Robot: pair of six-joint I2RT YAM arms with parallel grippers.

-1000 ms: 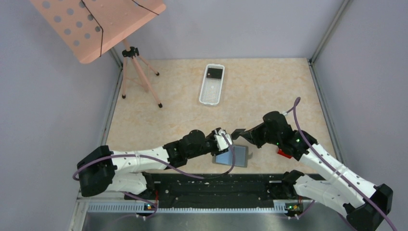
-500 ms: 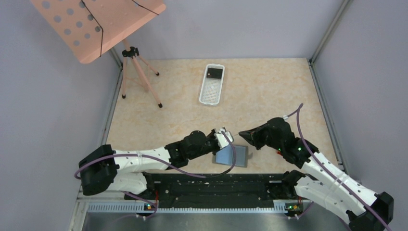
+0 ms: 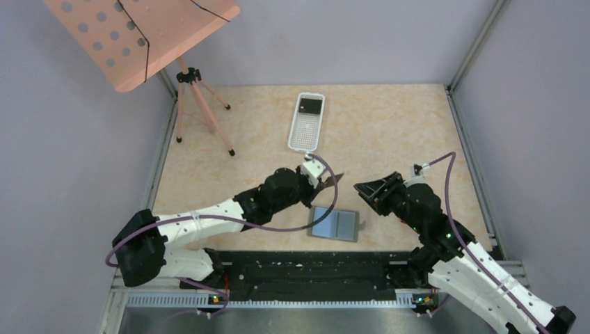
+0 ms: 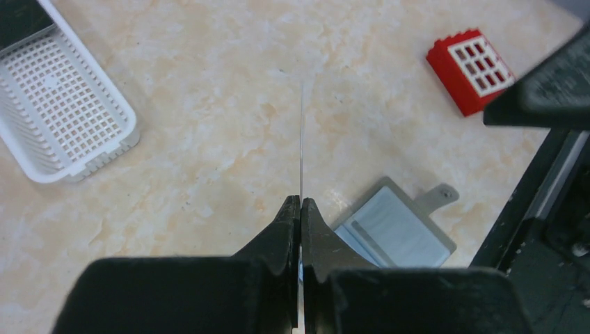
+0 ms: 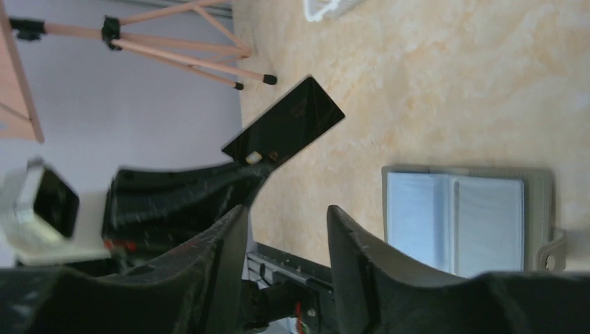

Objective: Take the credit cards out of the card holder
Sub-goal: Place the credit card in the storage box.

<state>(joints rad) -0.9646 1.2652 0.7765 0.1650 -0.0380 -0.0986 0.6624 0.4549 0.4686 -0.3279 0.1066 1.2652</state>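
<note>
The grey card holder (image 3: 334, 224) lies open on the table, its blue-grey pockets up, also seen in the left wrist view (image 4: 396, 226) and the right wrist view (image 5: 466, 219). My left gripper (image 3: 324, 179) hangs beyond the holder, shut on a dark credit card (image 5: 285, 129). In its own view that card (image 4: 302, 139) shows edge-on between the pressed jaws (image 4: 300, 202). My right gripper (image 3: 367, 189) is open and empty, right of the holder and above the table (image 5: 286, 210). A red toy block with a white window frame lies on the table to the right.
A white perforated basket (image 3: 305, 136) stands at the back centre with a dark card (image 3: 310, 106) in its far end. A pink stand on a tripod (image 3: 202, 104) is at the back left. A black rail (image 3: 313, 264) runs along the near edge.
My left gripper shut on the dark card and carried it up and away from the holder. My right gripper opened and stayed almost in place.
</note>
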